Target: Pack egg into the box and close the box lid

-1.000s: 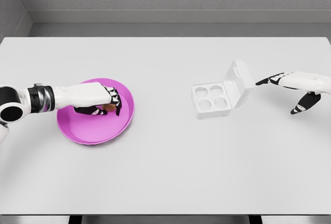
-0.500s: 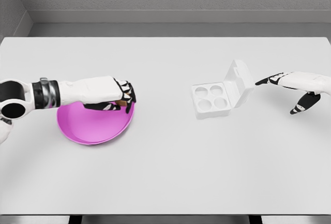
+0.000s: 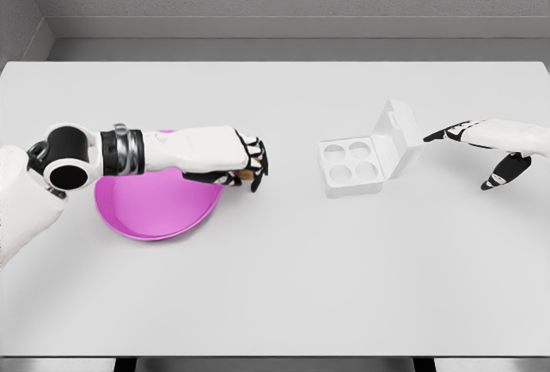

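A wide white table [image 3: 275, 286] fills nearly the whole head view, its far edge running straight across below a grey wall and its near edge showing along the bottom of the frame. Two things rest directly on it. At about nine o'clock from the table's middle sits a round magenta plate [image 3: 150, 213], shallow and glossy, its upper part covered by an arm reaching across. At roughly two o'clock from the middle stands a small white egg box [image 3: 352, 166] with four round cups in its tray, its hinged lid tilted up and open on the tray's right side. Plate and box lie well apart
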